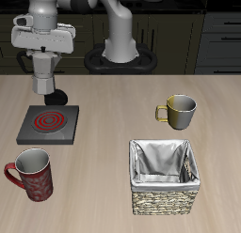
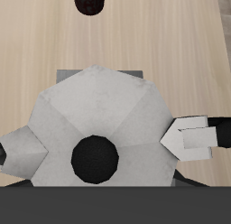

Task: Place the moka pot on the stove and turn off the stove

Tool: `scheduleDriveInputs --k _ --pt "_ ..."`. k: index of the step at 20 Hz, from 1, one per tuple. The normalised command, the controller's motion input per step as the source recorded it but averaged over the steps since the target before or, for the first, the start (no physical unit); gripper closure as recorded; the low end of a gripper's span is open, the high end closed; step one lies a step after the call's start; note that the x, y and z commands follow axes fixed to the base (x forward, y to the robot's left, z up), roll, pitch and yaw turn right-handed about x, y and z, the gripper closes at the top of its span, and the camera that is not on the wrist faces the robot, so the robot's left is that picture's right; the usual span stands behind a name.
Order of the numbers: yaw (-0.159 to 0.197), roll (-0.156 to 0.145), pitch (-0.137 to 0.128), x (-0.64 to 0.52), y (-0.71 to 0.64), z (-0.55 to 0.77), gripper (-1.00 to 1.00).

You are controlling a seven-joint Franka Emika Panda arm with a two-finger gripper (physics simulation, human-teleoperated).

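The small silver faceted metal moka pot [image 1: 44, 82] hangs in the air, raised clear of the table [image 1: 113, 133] and held just above the back edge of the flat grey square stove [image 1: 49, 125], whose round burner [image 1: 49, 117] shows glowing red rings. In the wrist view the moka pot [image 2: 95, 128] fills most of the picture: its pale angled lid panels, its round black lid knob [image 2: 96, 160] and its pointed spout off to one side, with the grey stove edge [image 2: 101, 74] just visible past it.

The white two-finger gripper [image 1: 43, 56] comes down on the pot from above and its fingers are clamped on the pot's top; one finger [image 2: 189, 138] presses against the lid's rim in the wrist view, while the other is not clearly shown.

The stove's black knob is at its back edge. Nearer the table's front edge, before the stove, stands a red patterned mug [image 1: 31, 174] with a handle. Well apart on the other side of the table stands an olive-metal mug with a yellow handle [image 1: 177, 110], and in front of it a woven wicker basket with a grey cloth lining [image 1: 165, 177].
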Motion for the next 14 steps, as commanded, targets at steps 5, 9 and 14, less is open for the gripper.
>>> scheduleDriveInputs --k 5,9,14 --pt "-0.002 -0.025 -0.017 0.03 -0.16 0.0 1.0" --pt "-0.014 0.001 -0.01 0.11 0.02 -0.05 1.0" --pt "-0.019 0.012 0.004 0.13 0.1 -0.14 1.0"
